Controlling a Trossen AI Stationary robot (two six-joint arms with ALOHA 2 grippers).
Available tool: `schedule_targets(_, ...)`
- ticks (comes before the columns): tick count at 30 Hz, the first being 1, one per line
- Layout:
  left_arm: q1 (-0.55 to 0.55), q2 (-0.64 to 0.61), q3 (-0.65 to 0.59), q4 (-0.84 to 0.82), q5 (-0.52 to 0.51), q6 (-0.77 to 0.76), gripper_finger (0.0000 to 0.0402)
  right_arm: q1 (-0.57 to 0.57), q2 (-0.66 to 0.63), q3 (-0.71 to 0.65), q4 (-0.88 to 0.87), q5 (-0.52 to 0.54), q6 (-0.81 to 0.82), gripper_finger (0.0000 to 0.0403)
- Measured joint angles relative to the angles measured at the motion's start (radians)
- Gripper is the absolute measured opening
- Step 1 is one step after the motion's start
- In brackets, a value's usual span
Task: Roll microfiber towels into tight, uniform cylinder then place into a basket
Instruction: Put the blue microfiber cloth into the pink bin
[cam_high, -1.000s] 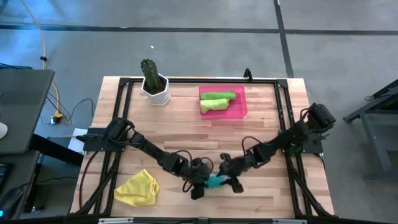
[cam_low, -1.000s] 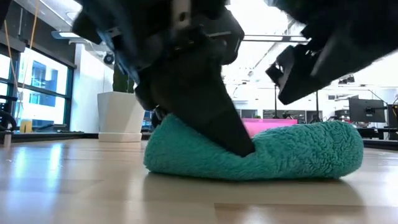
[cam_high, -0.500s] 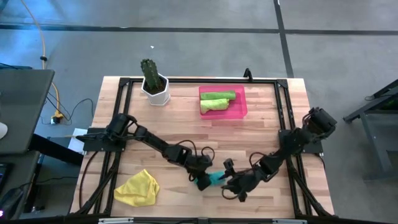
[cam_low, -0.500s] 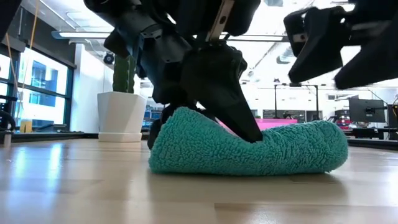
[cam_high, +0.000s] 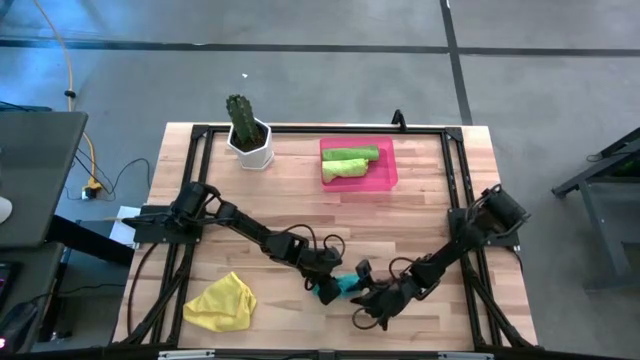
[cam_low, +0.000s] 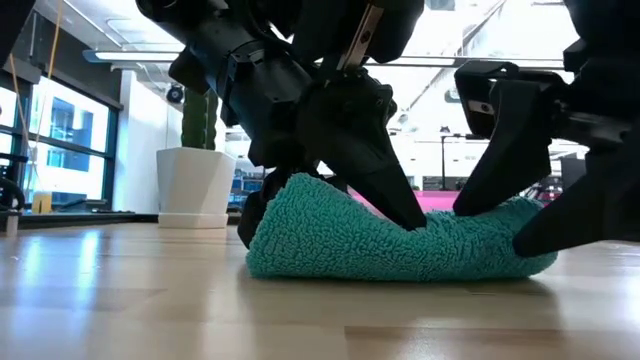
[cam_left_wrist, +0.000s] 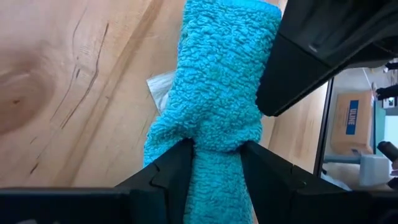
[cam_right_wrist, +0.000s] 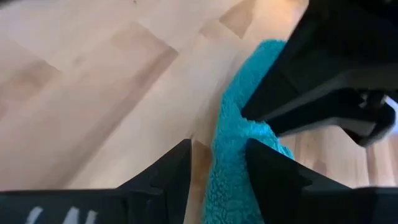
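Near the table's front edge, the left gripper (cam_left_wrist: 217, 162) pinches one end of the rolled teal towel (cam_low: 400, 235). The right gripper (cam_right_wrist: 217, 165) straddles the other end; whether it squeezes, I can't tell. The roll's middle shows between them.

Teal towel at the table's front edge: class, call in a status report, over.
Left gripper jaws clamped on the teal terry microfiber towel. Right gripper jaws straddle its other end. Nothing in the way.
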Motion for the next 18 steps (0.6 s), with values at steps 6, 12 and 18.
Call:
schedule_targets(6,0.000,0.001,-0.002,0.013,0.006,-0.002,0.0135,-0.021,0.022,0.000,0.001,0.025,0.003,0.0147)
schedule_targets(12,0.003,0.004,-0.004,0.035,0.043,-0.002,0.0135,-0.056,0.023,0.000,0.002,0.024,0.028,0.0176)
schedule_targets(18,0.002,0.004,-0.004,0.038,0.046,0.008,0.0135,-0.080,0.023,0.000,0.002,-0.030,0.053,0.0207)
